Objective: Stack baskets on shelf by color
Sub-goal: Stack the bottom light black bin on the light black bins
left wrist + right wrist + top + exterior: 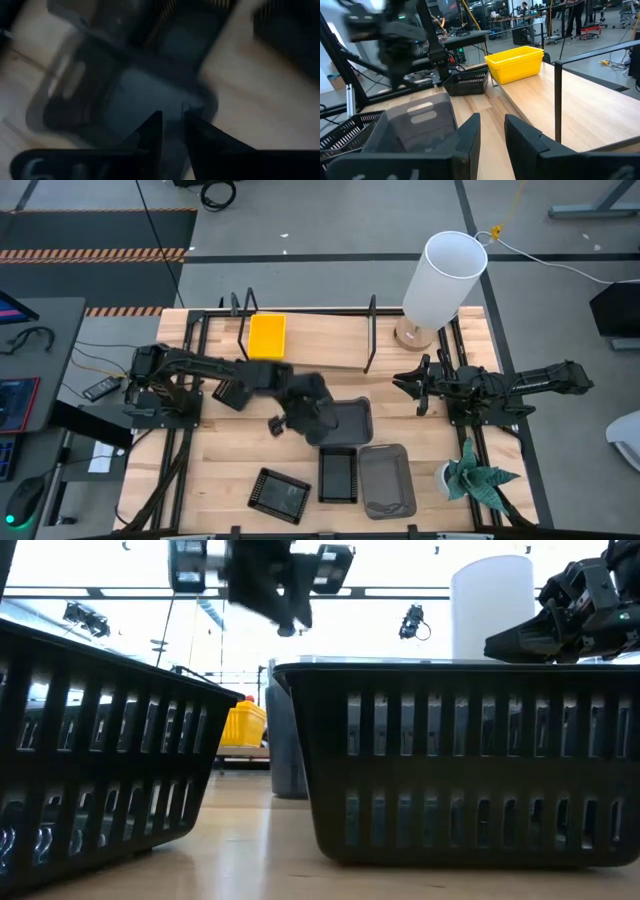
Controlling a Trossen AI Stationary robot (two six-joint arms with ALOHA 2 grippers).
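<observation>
A yellow basket [267, 335] [515, 62] rests flat on the shelf [325, 350], toward its left end. One grey basket [355, 420] [125, 95] sits on the tabletop at mid-table, and another grey basket [388, 480] is near the front edge. Two black mesh baskets [280, 493] [338, 475] stand beside that one. A third black mesh basket [467, 82] lies by the shelf's front. My left gripper [318, 423] [172, 130] hangs just above the mid-table grey basket's left rim, fingers close together. My right gripper [398, 383] [492, 132] waits to the right, partly open.
A white cylindrical lamp [440, 275] stands at the shelf's right end, and a potted plant [475, 480] is at the table's right front. Black upright dividers [372, 330] rise from the shelf. Bare wood lies between the shelf and the front baskets.
</observation>
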